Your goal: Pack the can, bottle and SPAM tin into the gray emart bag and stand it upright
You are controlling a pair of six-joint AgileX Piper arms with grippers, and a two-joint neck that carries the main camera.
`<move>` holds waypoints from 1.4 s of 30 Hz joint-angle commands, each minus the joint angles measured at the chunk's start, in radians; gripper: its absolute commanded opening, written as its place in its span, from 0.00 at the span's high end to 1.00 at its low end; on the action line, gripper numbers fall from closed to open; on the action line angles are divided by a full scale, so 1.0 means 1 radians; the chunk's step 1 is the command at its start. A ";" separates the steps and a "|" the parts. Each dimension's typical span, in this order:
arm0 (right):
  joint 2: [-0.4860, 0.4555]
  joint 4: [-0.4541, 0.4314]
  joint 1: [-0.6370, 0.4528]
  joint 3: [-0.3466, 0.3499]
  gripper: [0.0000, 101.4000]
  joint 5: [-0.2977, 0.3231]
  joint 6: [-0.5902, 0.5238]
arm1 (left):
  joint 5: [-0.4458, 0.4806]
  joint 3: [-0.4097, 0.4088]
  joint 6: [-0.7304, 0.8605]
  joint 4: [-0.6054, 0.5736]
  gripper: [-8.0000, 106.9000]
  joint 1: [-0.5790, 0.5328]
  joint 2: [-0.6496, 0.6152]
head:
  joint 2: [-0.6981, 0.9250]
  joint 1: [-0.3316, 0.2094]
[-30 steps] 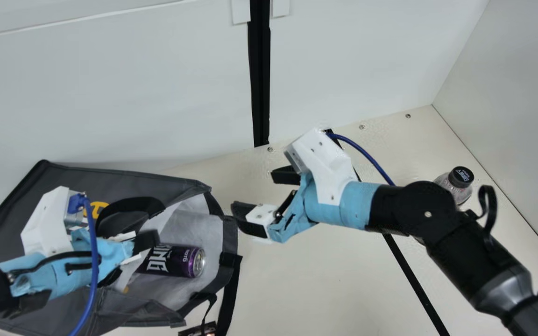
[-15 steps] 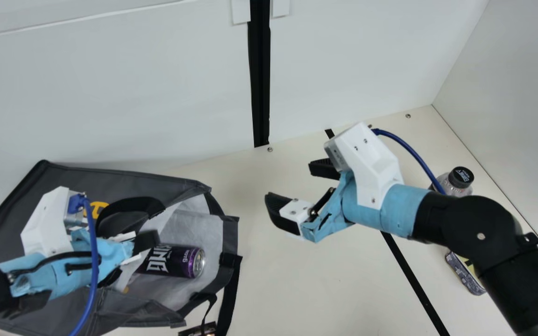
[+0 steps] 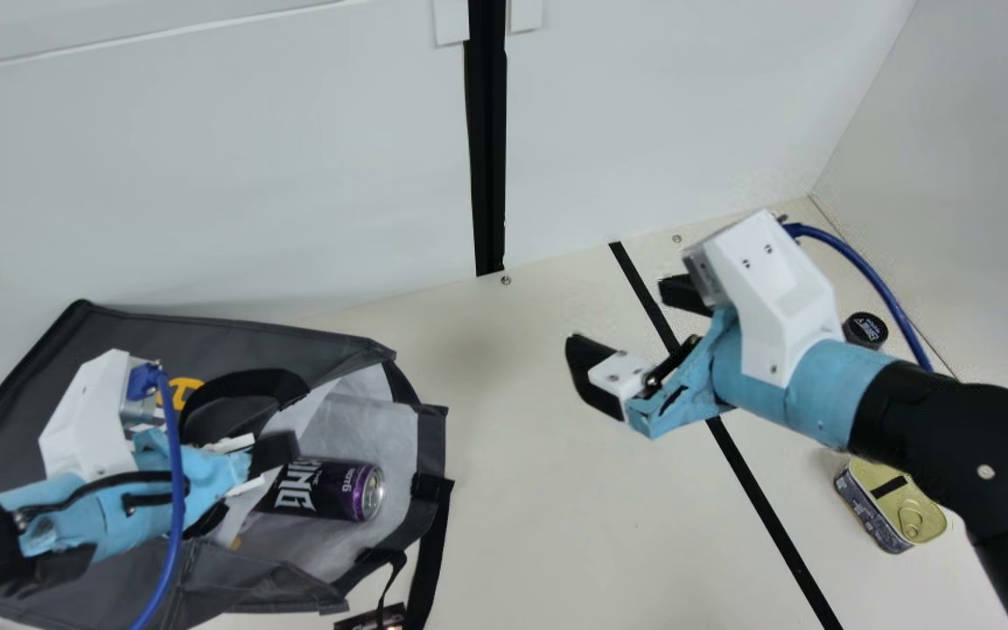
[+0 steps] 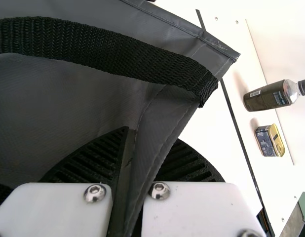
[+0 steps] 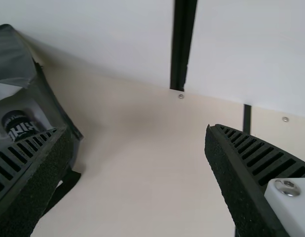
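With the left pincer [image 4: 151, 136] clenched on the emart bag [image 3: 250, 332], the empty, spread right pincer [image 3: 622, 317] needed squaring to the bottle [image 3: 865, 330], centre right.

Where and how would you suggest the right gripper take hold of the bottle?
Probably around the straight body of the bottle, below its neck, coming in level from the side away from the nearby wall. It stands upright, so the right gripper could likely close across its flanks.

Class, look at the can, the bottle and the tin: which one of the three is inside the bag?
The can: it lies on its side inside the bag, whereas the bottle and tin are outside, on the table.
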 commanded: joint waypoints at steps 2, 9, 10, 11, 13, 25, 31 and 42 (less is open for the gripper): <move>-0.008 -0.061 -0.028 -0.012 0.06 0.014 0.026 | 0.000 0.000 0.000 0.000 1.00 0.000 0.000 | -0.001 -0.023; -0.032 -0.197 -0.076 -0.032 0.06 0.040 0.104 | 0.000 0.000 0.000 0.000 1.00 0.000 0.000 | -0.001 -0.023; -0.036 -0.219 -0.082 -0.034 0.06 0.043 0.119 | 0.000 0.000 0.000 0.000 1.00 0.000 0.000 | -0.001 -0.023; -0.039 -0.242 -0.089 -0.035 0.06 0.048 0.135 | 0.000 0.000 0.000 0.000 1.00 0.000 0.000 | -0.001 -0.023; -0.046 -0.286 -0.100 -0.039 0.06 0.058 0.167 | 0.000 0.000 0.000 0.000 1.00 0.000 0.000 | -0.001 -0.023; -0.072 -0.495 -0.145 -0.080 0.06 0.125 0.326 | 0.000 0.000 0.000 0.000 1.00 0.000 0.000 | -0.001 -0.023; -0.076 -0.572 -0.166 -0.112 0.06 0.171 0.384 | 0.000 0.000 0.000 0.000 1.00 0.000 0.000 | -0.001 -0.023; -0.073 -0.676 -0.189 -0.184 0.06 0.280 0.444 | 0.000 0.000 0.000 0.000 1.00 0.000 0.000 | -0.001 -0.023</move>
